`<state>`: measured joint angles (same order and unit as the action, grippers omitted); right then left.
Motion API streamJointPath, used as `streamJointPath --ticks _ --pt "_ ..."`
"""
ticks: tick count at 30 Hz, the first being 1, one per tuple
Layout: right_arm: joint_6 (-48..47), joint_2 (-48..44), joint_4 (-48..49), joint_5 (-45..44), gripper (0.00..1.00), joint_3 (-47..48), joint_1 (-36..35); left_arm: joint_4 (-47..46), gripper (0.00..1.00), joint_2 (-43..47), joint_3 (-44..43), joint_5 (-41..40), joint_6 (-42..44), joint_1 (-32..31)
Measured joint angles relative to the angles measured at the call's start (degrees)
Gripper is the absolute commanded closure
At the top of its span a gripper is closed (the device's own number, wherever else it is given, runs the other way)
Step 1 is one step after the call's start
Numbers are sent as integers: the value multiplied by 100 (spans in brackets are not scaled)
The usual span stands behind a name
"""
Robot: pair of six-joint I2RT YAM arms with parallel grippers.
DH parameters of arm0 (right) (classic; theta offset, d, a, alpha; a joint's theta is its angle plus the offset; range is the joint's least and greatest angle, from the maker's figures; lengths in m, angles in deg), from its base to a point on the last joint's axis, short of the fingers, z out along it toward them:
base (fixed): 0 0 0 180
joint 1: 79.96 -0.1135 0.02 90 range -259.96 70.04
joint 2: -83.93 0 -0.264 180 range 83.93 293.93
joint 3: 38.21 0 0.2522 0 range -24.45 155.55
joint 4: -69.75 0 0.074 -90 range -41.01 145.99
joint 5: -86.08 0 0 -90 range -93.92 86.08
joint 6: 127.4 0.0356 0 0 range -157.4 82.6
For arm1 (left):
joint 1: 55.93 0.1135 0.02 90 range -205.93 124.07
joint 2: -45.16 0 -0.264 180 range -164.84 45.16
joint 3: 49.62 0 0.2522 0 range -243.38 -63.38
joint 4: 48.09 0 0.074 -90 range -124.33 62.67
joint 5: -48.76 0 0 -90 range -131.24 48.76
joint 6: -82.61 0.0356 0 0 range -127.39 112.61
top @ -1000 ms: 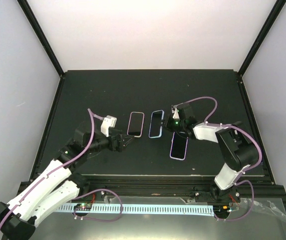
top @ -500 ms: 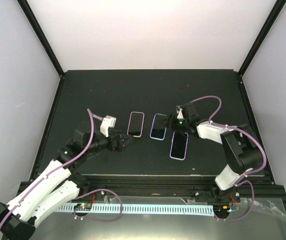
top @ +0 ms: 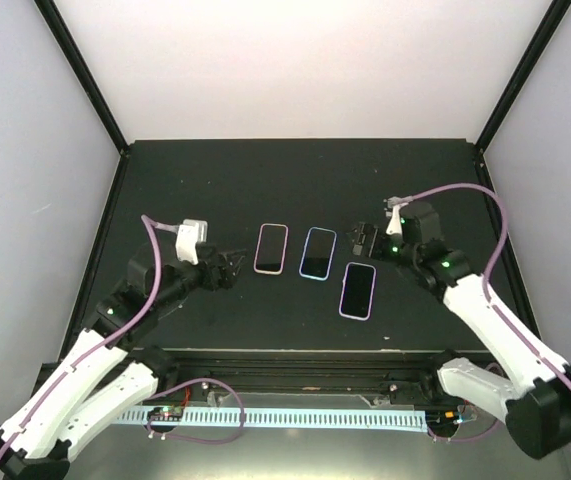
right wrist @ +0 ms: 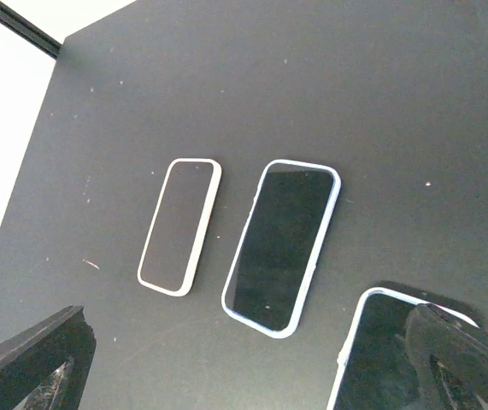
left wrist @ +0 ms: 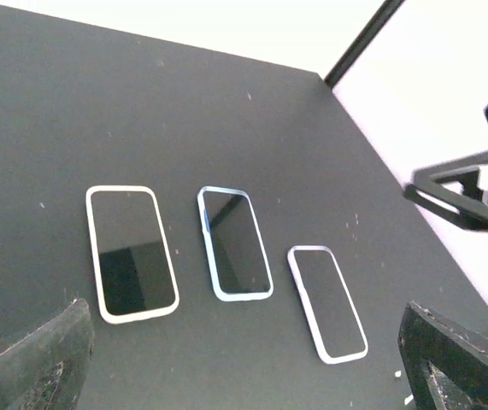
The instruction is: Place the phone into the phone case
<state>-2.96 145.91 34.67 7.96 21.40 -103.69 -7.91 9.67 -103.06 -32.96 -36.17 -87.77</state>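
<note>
We judge the task to be all but done. The blue-cased phone (top: 315, 252) lies flat, screen up, just ahead of the right gripper (top: 365, 238), between it and the left gripper (top: 227, 268). Its dark glass sits inside a blue rim on all four sides, so the phone looks seated in its case. We cannot tell from these views whether every corner is snapped fully home.

Two more handsets lie flat nearby. The pink-cased phone (top: 271, 248) is just ahead of the left gripper, and the lilac-cased phone (top: 358, 290) is beside the right gripper, toward that arm's base. Each shows a screen framed by a rim and lies apart from its neighbours. We see no bare phone and no empty case anywhere.

Both grippers are released, with jaws spread wide, holding nothing and touching no phone. By our reckoning, what is left is at most a press on the corners to confirm the fit.

The desk (top: 165, 200) is matte black, flecked with pale dust and a few crumbs. Black frame posts (top: 80, 75) rise from its corners, and plain white walls (top: 305, 60) close in the space on three sides.
</note>
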Motion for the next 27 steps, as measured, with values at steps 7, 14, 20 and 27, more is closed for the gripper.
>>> streamJointPath --ticks 7,14,20,27 --pt "-315 -1449 -1298 -151 0 505 0 111 1 181 -527 -330 2 0" --pt "-192 -2509 -1829 -59 0 629 0 133 1 376 -903 -315 4 0" --pt "-105 -2999 -2068 -22 0 780 0 144 1 688 -907 -284 -2 0" --pt "35 -3195 -2151 90 0 761 0 127 1 1082 -741 -297 -105 0"
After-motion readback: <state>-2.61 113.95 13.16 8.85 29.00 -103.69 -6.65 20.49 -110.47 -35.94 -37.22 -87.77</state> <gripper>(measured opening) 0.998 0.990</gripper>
